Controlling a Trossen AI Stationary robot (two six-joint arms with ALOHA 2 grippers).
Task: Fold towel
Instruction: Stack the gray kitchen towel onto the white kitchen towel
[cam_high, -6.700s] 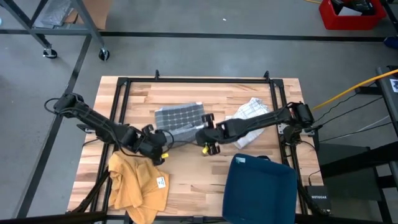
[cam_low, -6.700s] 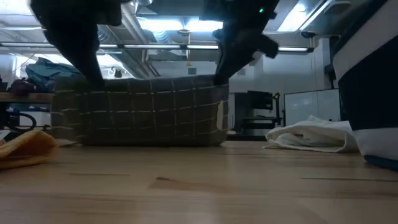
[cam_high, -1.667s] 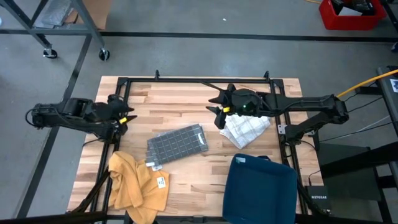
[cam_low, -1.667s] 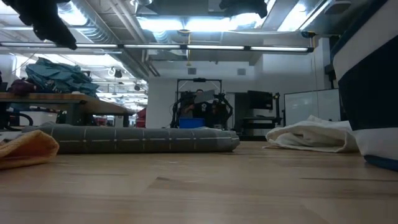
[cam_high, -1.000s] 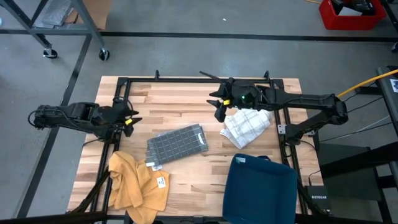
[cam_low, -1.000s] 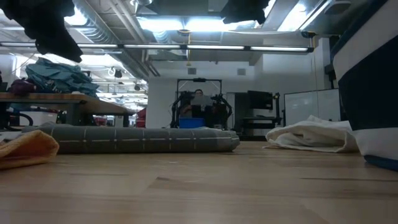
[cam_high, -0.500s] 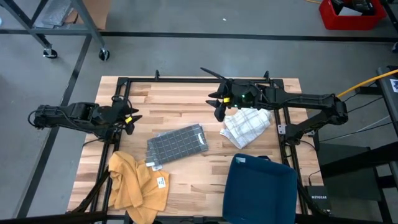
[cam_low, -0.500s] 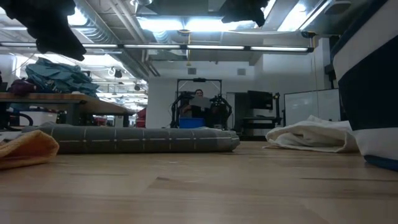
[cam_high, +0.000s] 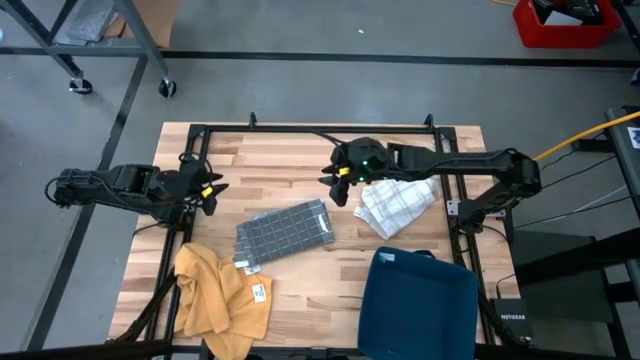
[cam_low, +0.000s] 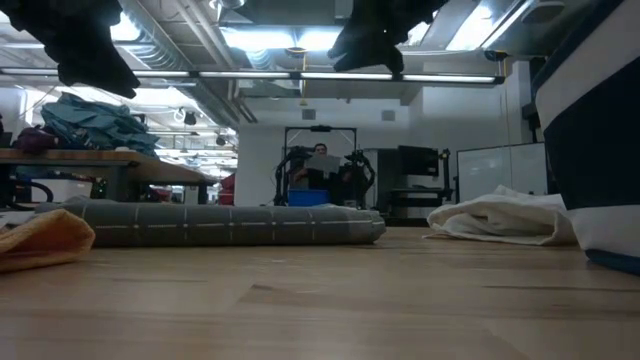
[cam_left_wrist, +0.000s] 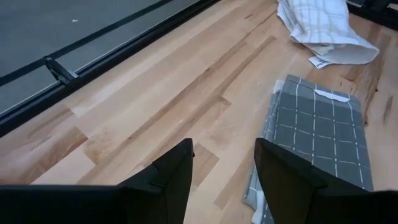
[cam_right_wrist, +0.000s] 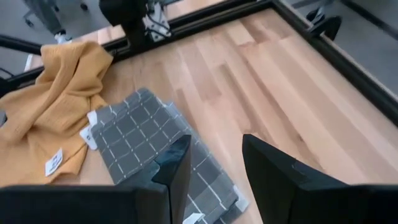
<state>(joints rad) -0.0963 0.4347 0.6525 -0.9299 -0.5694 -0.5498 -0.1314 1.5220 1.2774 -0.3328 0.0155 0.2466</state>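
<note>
Lying folded at the frame's centre, the grey towel (cam_high: 286, 231) is resting on the table (cam_high: 300, 160). Left pincer (cam_high: 210, 193) and right pincer (cam_high: 338, 186) are both hanging apart, gripping nothing.

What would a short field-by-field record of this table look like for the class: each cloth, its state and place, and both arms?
grey checked towel: folded flat, middle of the wooden table
white checked cloth: crumpled, right of the grey towel
mustard yellow cloth: bunched, near-left corner
dark blue bin: near-right corner
left gripper: at the left edge, raised, jaws open, empty
right gripper: raised beside the white cloth, jaws apart, empty
fold: looks done
</note>
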